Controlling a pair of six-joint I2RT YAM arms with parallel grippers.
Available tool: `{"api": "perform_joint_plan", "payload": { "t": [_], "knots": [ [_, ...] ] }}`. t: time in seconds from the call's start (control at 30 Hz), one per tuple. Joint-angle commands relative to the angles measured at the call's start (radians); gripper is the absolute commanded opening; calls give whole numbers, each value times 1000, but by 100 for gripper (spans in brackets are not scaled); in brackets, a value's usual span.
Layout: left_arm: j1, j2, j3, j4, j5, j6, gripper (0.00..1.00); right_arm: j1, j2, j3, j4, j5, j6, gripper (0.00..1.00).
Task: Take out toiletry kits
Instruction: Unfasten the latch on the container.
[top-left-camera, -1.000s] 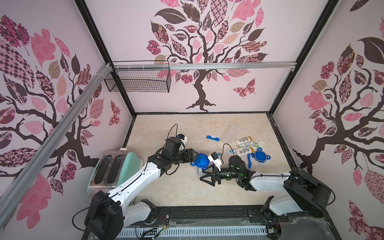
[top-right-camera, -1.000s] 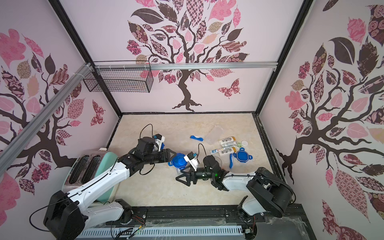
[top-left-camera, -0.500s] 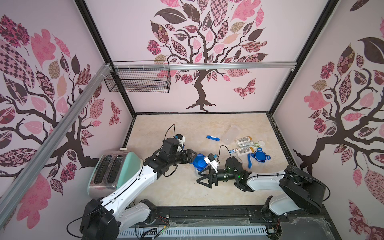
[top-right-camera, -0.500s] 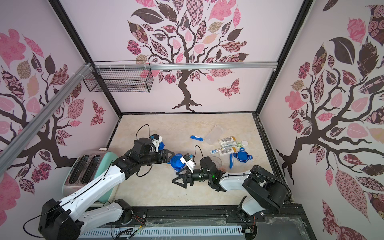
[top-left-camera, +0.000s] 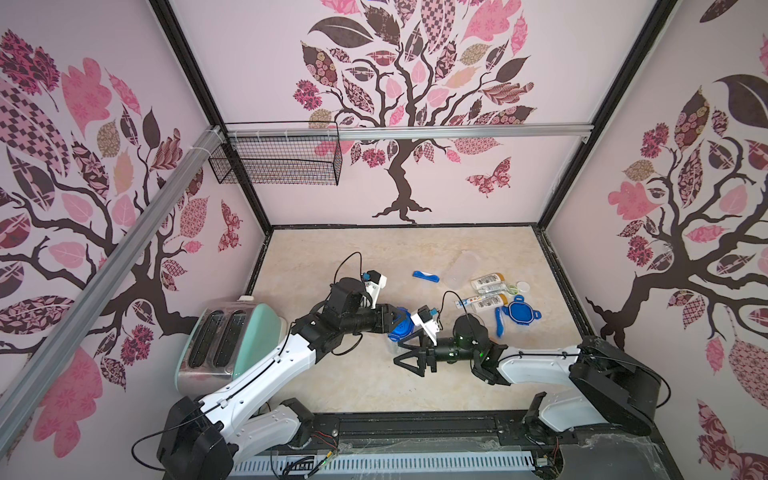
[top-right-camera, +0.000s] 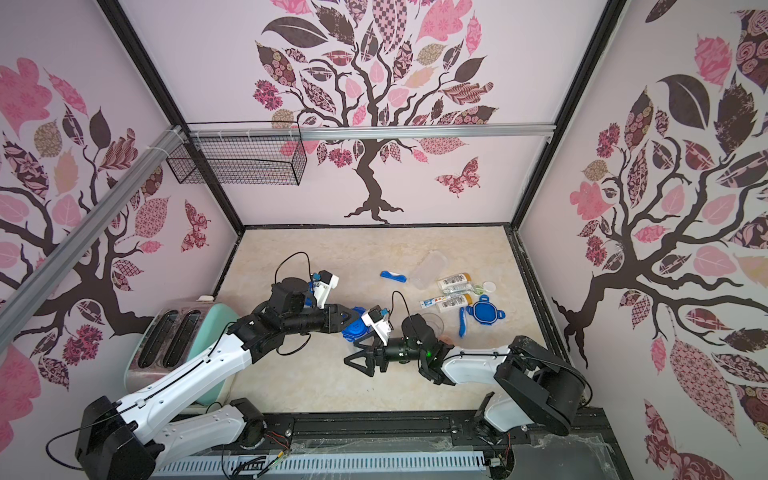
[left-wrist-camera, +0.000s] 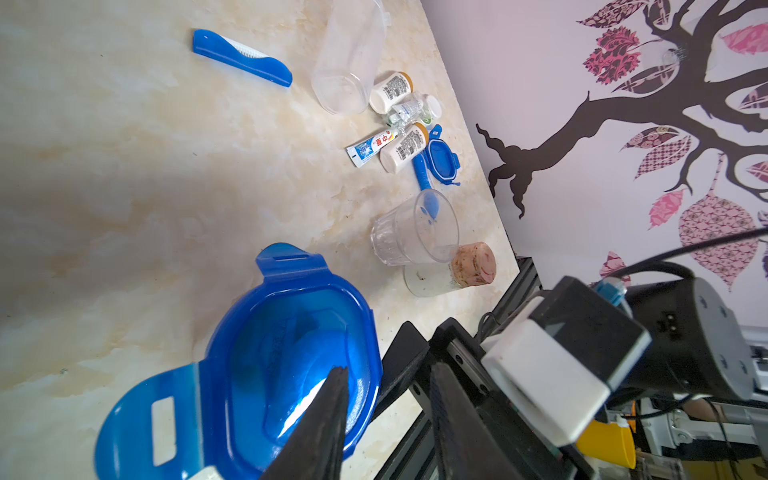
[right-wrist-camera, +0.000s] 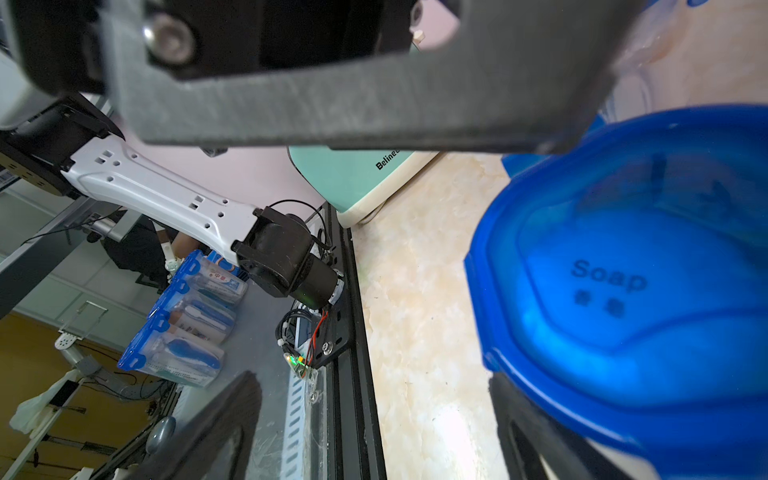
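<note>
Near the middle of the surface (top-left-camera: 353, 257), the left hand (left-wrist-camera: 387, 370) sits over the edge of the blue clip lid (left-wrist-camera: 291, 353); I cannot tell if it pinches. The right hand (top-left-camera: 398, 352) is wide open. Far right lie the white bottles (top-left-camera: 486, 284). Caught so thinly, the lid could slip.

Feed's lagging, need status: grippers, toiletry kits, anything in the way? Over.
Left gripper astride blue lid rim, grip unconfirmed. Right gripper open, empty, close beside it. Loose toiletry items on table; contents under lid hidden. Grippers crowd each other.
</note>
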Motion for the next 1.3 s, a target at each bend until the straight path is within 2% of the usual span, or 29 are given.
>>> {"api": "perform_joint_plan", "payload": {
  "t": [0.0,0.37,0.7,1.03,1.27],
  "knots": [
    [-2,39,-16,97,74,-14,31,3,-27,-7,-48,11,-52,89],
    [1,140,-49,168,103,-17,21,3,-74,-21,-118,6,-121,89],
    [45,177,-119,253,133,-46,15,4,-63,-31,-61,3,-76,89],
    [45,200,-197,356,151,-108,12,-2,-83,-24,-99,80,-84,89],
    [28,187,-233,378,124,-145,9,-12,-81,-17,-92,88,-46,89]
  ]
}}
